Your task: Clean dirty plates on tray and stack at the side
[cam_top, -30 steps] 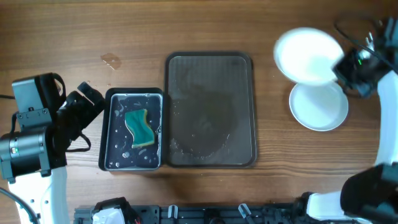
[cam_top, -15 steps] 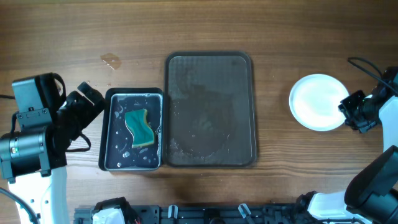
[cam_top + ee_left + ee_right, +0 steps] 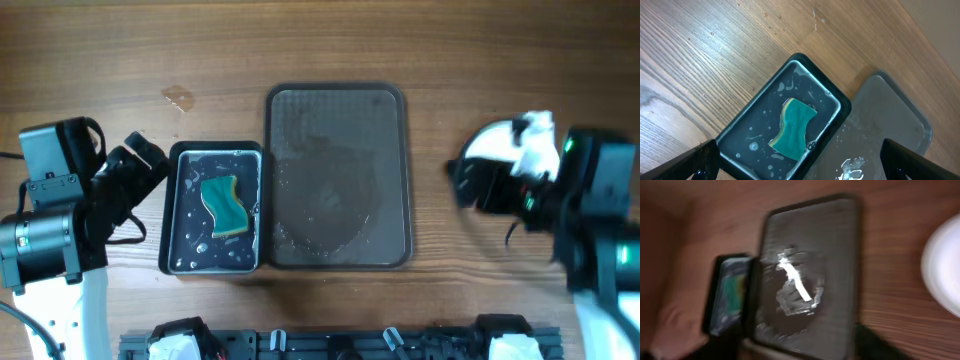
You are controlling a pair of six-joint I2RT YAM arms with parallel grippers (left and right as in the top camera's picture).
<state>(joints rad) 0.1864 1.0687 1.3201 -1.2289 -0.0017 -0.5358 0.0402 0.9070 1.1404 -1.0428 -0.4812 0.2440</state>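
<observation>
The dark grey tray (image 3: 335, 175) lies mid-table, wet and with no plate on it; it also fills the blurred right wrist view as the tray (image 3: 810, 270). The white plates (image 3: 492, 141) rest on the wood to its right, mostly hidden under my right arm; a plate edge (image 3: 944, 272) shows at the right of the right wrist view. My right gripper (image 3: 463, 184) hovers between plates and tray, open and holding nothing (image 3: 800, 347). My left gripper (image 3: 150, 168) is open beside the basin, its fingers (image 3: 702, 160) spread wide.
A black basin (image 3: 172, 215) with soapy water holds a green sponge (image 3: 225, 205) left of the tray; the sponge (image 3: 795, 127) shows in the left wrist view too. A small wet mark (image 3: 178, 97) sits on the wood at the back left.
My right gripper set the tilted white plate down on the other plate, opened, and the arm swung left over the plates toward the tray. The left arm has not moved.
</observation>
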